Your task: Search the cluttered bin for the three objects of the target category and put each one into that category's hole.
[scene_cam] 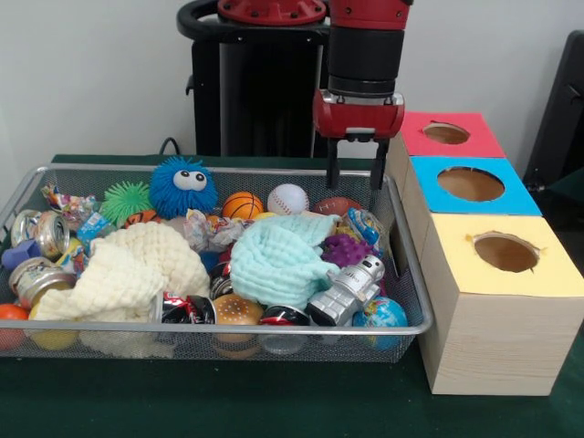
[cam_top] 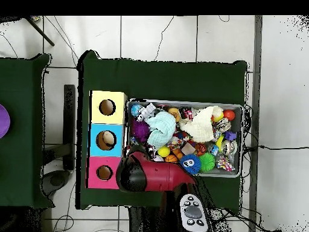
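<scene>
A wire mesh bin point(scene_cam: 412, 315) is sitting on the green tabletop point(scene_cam: 274, 401), and all positions below are being given relative to it. At its left end, several metal cans point(scene_cam: 41, 233) are lying among loose wrappers, with an orange ball point(scene_cam: 11, 313) showing at the near left corner. A cream knitted cloth point(scene_cam: 128, 269) is spreading over the left half. Behind it, against the far wall, a green spiky ball point(scene_cam: 126, 199) and a blue fuzzy ball with eyes point(scene_cam: 182, 186) are resting side by side. Further right along the far wall, a small basketball point(scene_cam: 242, 205), a baseball point(scene_cam: 288, 199) and a brown football point(scene_cam: 335, 206) are lying in a row. A pale blue cloth point(scene_cam: 278, 260) is covering the middle. By the near wall a burger toy point(scene_cam: 238, 310) is lying, then a silver robot figure point(scene_cam: 349, 289) and a globe ball point(scene_cam: 380, 314) (partly hidden by the rim). A purple knobbly ball point(scene_cam: 345, 248) is sitting just behind the robot figure.

The gripper point(scene_cam: 356, 173) is hanging above the bin's far right corner, its fingers point(scene_cam: 334, 172) spread apart and holding nothing.

Just beside the bin's right side, three wooden boxes are standing in a row, each with a round hole: red point(scene_cam: 450, 134), blue point(scene_cam: 474, 185) and yellow point(scene_cam: 506, 254).
</scene>
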